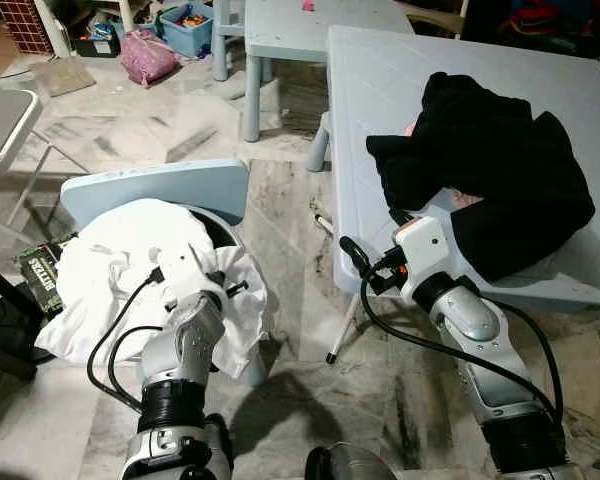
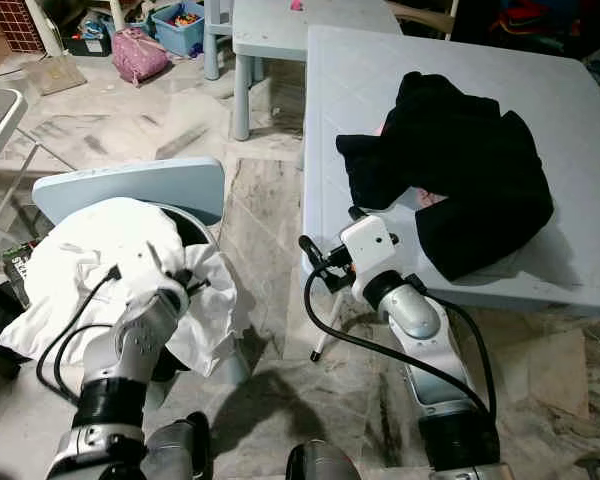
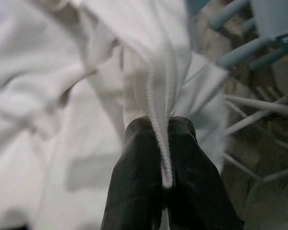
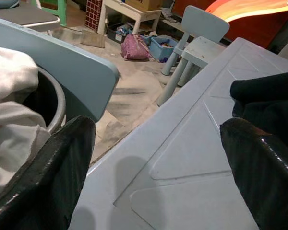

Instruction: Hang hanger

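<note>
Left gripper (image 3: 165, 143) clamped on white garment's ribbed edge (image 3: 158, 91) beside table (image 1: 380, 110); right gripper (image 4: 158, 158) spread wide above table's edge.

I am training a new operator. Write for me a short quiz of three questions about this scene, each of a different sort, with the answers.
1. True or false: the left claw is shut on the white garment.
2. The black garment lies on: A) the floor, B) the light blue table, C) a chair.
3. Fill in: the right claw is ____, near the table's edge.

Key: 1 true; 2 B; 3 open.
</note>
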